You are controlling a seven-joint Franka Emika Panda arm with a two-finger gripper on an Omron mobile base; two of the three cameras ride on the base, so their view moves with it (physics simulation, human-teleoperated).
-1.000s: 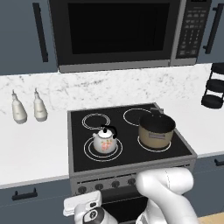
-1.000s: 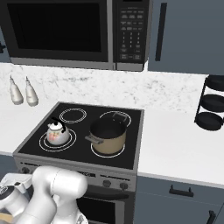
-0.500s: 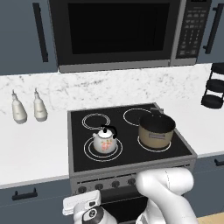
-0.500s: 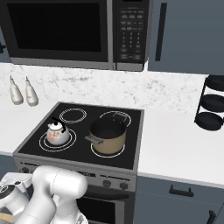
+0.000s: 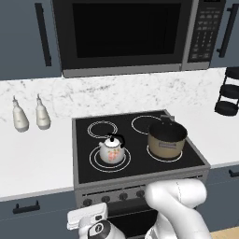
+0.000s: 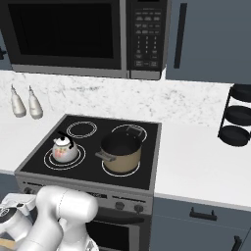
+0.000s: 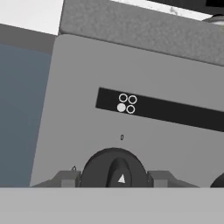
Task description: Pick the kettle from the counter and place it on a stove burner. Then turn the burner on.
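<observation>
Showing one kettle [image 5: 111, 151], several knobs [image 7: 114, 171], two bottles [image 5: 31, 113]

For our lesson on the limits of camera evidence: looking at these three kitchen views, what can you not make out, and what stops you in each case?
- End effector, hand view: fingertips on either side of the knob, but how hard they press is unclear.
- Round black stove knob, hand view: lower half cut off; its pointer still shows 0.
- Small white floral kettle on the large double-ring burner, left base view: nothing shows whether the unlit burner is warm.
- Black tiered rack, left base view: cut by the right edge.
</observation>
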